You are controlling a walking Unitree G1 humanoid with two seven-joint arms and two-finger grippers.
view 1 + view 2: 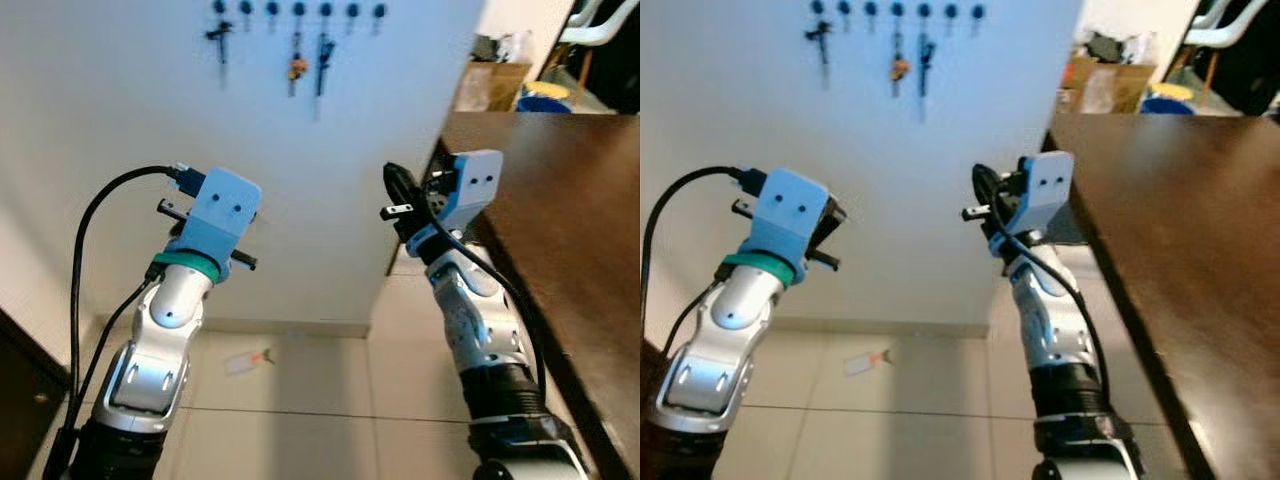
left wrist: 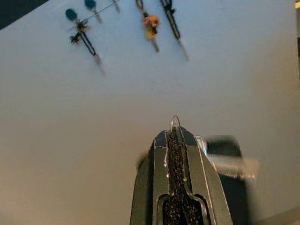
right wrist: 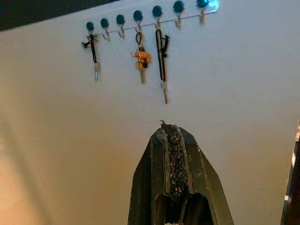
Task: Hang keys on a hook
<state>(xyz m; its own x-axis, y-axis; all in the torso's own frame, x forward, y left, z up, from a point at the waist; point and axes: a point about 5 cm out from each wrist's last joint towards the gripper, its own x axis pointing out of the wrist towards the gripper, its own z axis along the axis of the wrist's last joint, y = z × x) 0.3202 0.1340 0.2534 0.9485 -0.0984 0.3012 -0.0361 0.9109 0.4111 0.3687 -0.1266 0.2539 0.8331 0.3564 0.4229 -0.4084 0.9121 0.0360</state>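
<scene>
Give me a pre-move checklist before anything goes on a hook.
1. Hook rail in view: ok.
2. Free hooks: ok; three hold keys, several are bare.
3. Left gripper holding something: ok; a thin metal loop pokes past its shut tips.
4. Loop is a key ring: cannot tell.
5. Right gripper empty: ok; shut, dark fibres at tip.
6. Grippers at the rail: not ok; both below it.

Teal-knobbed hooks (image 3: 137,16) on a white wall (image 1: 330,180) — black-strapped keys (image 3: 161,54), an orange charm (image 3: 141,57) — dark brown table (image 1: 570,190).
</scene>
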